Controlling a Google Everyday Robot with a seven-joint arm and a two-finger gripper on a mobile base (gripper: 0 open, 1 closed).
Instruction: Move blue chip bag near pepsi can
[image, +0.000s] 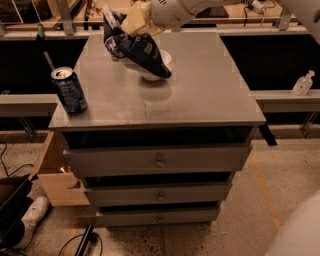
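Grey metal counter (200, 95), three drawers below its top. A white arm (175, 10) reaches in over the back edge. The blue chip bag (135, 50) hangs crumpled in the air near the back-left part of the top, its white lettering too creased to read. The gripper (134, 22) pinches the bag's upper end, its cream fingers pressed together on the foil. The pepsi can (70, 91) stands upright at the front-left corner, well apart from the bag; its label cannot be read. A white bowl (164, 57) shows partly behind the bag.
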